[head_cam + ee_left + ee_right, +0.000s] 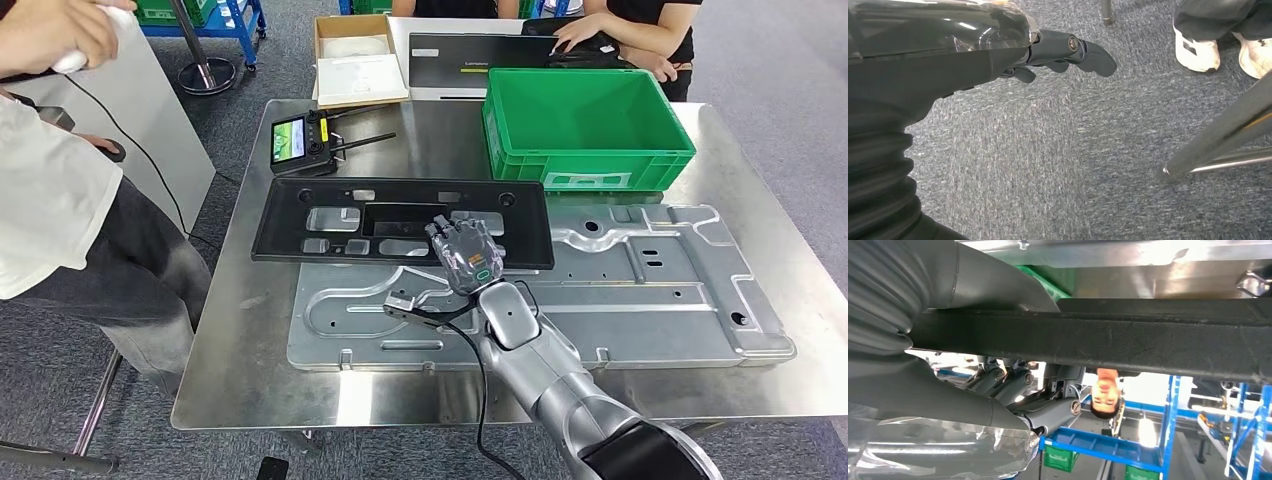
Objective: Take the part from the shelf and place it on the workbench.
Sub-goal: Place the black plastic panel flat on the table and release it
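Head view showed the black part [400, 220], a long flat frame with cut-outs, held up above the steel surface [250, 370] with its near long edge over the far edge of a large pressed metal panel [640, 290]. The right robot hand [465, 252] sat at the part's near edge, right of its middle, fingers over the rim. In the right wrist view the thick grey thumb [973, 282] lay along one face of the part's black bar [1148, 342] and the darker fingers [1018, 382] curled at the other face, so the right robot hand gripped the part.

The part's left end had bare steel beside it. Its right end reached close to the green crate [585, 125], which stood just behind that corner. A black controller [305, 140] with two antennas lay just behind the part's left end.

The contact between fingertips and the part was hard to make out from the head view. The left robot hand [1058, 52] hung over grey carpet [1048, 165] holding nothing, fingers loosely bent; a slanted metal leg [1218, 145] and white shoes [1198, 52] were near it.

A person in a white top [50, 190] stood against the surface's left side, and another person's hand [585, 30] rested on dark equipment beyond the crate. A cardboard box [355, 60] sat at the far edge.
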Robot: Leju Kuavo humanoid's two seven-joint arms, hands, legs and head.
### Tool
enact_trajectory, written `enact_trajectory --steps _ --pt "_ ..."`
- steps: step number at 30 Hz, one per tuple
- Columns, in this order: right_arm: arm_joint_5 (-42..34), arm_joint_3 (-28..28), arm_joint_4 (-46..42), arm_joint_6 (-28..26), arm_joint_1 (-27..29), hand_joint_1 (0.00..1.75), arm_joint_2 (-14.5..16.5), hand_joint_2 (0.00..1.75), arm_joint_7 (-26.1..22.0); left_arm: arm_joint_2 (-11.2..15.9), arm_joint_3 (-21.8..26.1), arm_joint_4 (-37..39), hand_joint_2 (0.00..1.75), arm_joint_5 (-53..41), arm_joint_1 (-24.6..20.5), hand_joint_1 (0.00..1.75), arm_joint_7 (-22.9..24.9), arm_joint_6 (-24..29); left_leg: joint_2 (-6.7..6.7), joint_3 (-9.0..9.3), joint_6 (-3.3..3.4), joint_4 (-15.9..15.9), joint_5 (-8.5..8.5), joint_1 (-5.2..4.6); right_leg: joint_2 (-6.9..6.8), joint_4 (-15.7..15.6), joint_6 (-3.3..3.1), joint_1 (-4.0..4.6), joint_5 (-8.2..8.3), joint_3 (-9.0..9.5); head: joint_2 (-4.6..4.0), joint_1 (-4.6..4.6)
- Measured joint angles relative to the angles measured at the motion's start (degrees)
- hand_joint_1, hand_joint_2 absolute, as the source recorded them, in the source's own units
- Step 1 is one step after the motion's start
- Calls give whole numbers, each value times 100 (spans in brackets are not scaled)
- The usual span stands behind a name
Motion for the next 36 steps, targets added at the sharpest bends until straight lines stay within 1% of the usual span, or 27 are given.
enact_trajectory --steps 4,8,9,13,18,24,27,29,30,31,32,33,34,35,36 --pt "19 -166 197 12 -221 175 -127 175 -74 -4 -13 0 175 21 -16 0 -8 -1 -1 0 0 -3 0 0 -1 0 0 0 0 -2 0 0" --pt "118 -281 418 14 -365 0 -337 0 -296 -4 -15 0 175 33 -26 0 -22 -3 -1 -1 0 -3 0 0 -1 0 0 -1 0 -1 0 0" --pt "148 -297 469 10 -376 0 -394 0 -332 -4 -18 0 175 32 -27 0 -18 8 -1 -1 0 -3 0 -1 -1 0 0 -1 0 0 0 0" --pt "251 -372 600 1 -377 0 -560 0 -343 -4 -37 0 0 17 -24 0 67 182 -1 -1 -1 -3 0 -1 0 0 0 0 0 2 0 0" --pt "263 -454 675 -1 -367 0 -646 0 -323 -4 -37 0 0 55 -20 0 120 417 0 2 -2 -13 1 -1 1 0 1 0 -1 -6 0 -2" --pt "233 -501 651 -1 -321 0 -681 0 -286 -4 -36 0 0 148 -7 0 146 477 0 5 -3 -20 2 -2 2 0 1 0 -1 -4 0 -2" --pt "67 -628 366 -1 -140 0 -684 0 -403 2 -34 0 0 202 6 0 115 477 -5 -2 29 16 -27 -38 -1 -27 32 -24 -2 6 0 -2" --pt "-115 -766 -61 -1 71 0 -680 0 -541 5 -33 0 0 217 17 0 74 478 -5 10 67 1 -33 -64 -2 -61 71 -38 2 29 0 -2" --pt "-235 -863 -349 -1 191 0 -672 0 -646 7 -32 0 0 230 25 0 52 478 2 41 89 -50 -13 -55 -2 -66 85 -46 -15 43 0 -2" --pt "-366 -988 -672 -1 316 0 -662 0 -778 8 -30 0 0 248 34 0 33 480 7 83 112 -117 12 -49 0 -8 87 -50 -70 27 0 -1" --pt "-488 -1131 -1007 -1 441 0 -641 0 -913 9 -25 0 0 272 41 0 18 481 14 124 134 -183 38 -40 6 167 77 -49 -186 -51 0 -1" --pt "-585 -1285 -1343 -1 565 0 -620 0 -1035 9 -16 0 0 297 46 0 5 482 21 154 149 -230 51 -31 13 469 56 -41 -357 -201 0 -1" --pt "-651 -1432 -1645 -1 685 0 -602 0 -1130 9 -7 0 0 316 50 0 -4 483 18 164 159 -246 52 -42 22 870 38 -22 -538 -416 0 -1" --pt "-686 -1558 -1907 -1 800 0 -586 0 -1196 9 2 0 0 329 55 0 -8 484 12 164 165 -245 50 -49 30 1269 29 -8 -673 -646 0 -2" --pt "-702 -1665 -2138 -1 908 0 -581 0 -1247 9 9 0 0 338 67 0 -11 484 4 164 166 -236 43 -53 35 1546 26 2 -702 -828 0 -2"
